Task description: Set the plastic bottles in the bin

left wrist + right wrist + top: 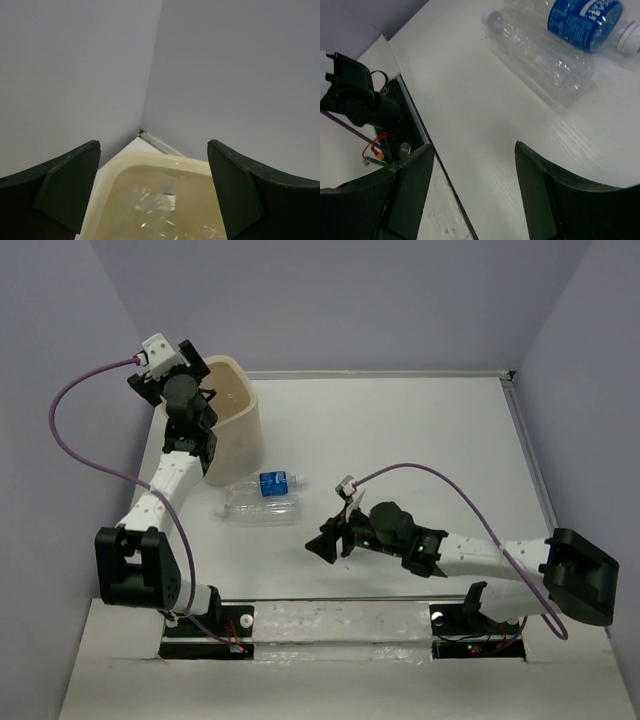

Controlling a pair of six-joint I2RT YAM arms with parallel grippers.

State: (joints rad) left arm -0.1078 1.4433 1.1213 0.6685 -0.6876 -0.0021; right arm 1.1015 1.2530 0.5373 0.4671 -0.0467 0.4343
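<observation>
The cream-beige bin (238, 420) stands at the back left. My left gripper (190, 400) hangs over its left rim, open and empty; its wrist view looks down into the bin (150, 162), where clear bottles (167, 202) lie. Two bottles lie on the table just in front of the bin: one with a blue label (272, 483) and a clear one (262, 509) in front of it. Both show in the right wrist view, the labelled one (585, 20) and the clear one (540, 55). My right gripper (322, 545) is open and empty, low over the table, to the right of them.
Grey walls enclose the table on the left, back and right. The left arm's purple cable (75, 430) loops out to the left. The right arm's cable (470, 510) arcs over the right half. The arm bases sit at the near edge (340, 625).
</observation>
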